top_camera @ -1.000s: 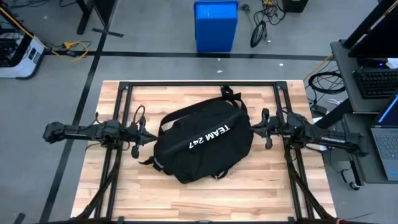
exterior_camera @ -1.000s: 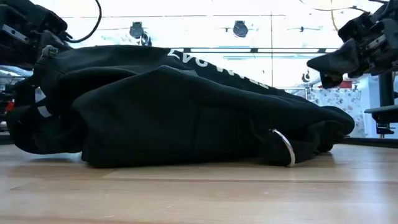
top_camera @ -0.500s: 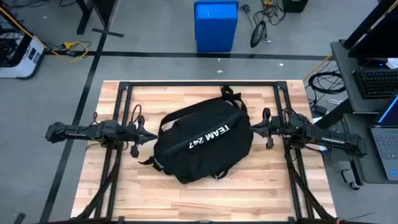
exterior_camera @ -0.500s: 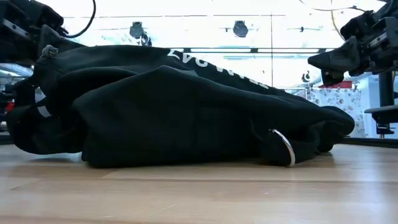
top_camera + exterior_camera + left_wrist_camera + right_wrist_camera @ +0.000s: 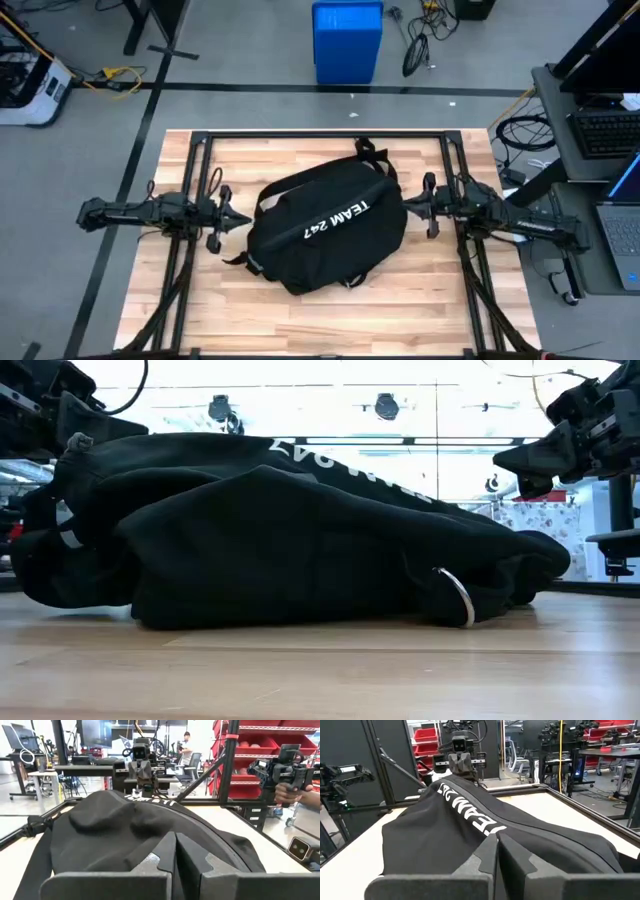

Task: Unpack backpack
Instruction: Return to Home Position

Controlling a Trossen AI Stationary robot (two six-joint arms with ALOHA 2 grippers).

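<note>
The black backpack (image 5: 325, 235) lies flat on the middle of the wooden table, its white "TEAM 247" lettering (image 5: 335, 222) facing up and its straps (image 5: 368, 152) toward the far edge. My left gripper (image 5: 243, 222) is shut, level and pointing at the backpack's left end (image 5: 70, 490); in the left wrist view the bag (image 5: 115, 830) fills the space ahead of my left gripper (image 5: 175, 842). My right gripper (image 5: 404, 205) is shut and hovers just off the backpack's right end, above its sloping side (image 5: 500, 530). The same bag (image 5: 445, 830) lies ahead of my right gripper (image 5: 497, 842) in the right wrist view. My left gripper has its shut fingertips (image 5: 140, 428) right at the top of the backpack's left end, coming in level from the table's left. I cannot tell whether they touch the fabric.
A black metal frame (image 5: 320, 135) runs round the table top. A metal ring (image 5: 456, 595) hangs on the backpack's near side. Bare wood (image 5: 320, 320) lies along the near edge. A blue bin (image 5: 346, 40) stands on the floor beyond the far edge.
My left gripper has moved toward the table's right, closing in on the backpack's left end, still shut and level. The backpack has stayed where it was.
</note>
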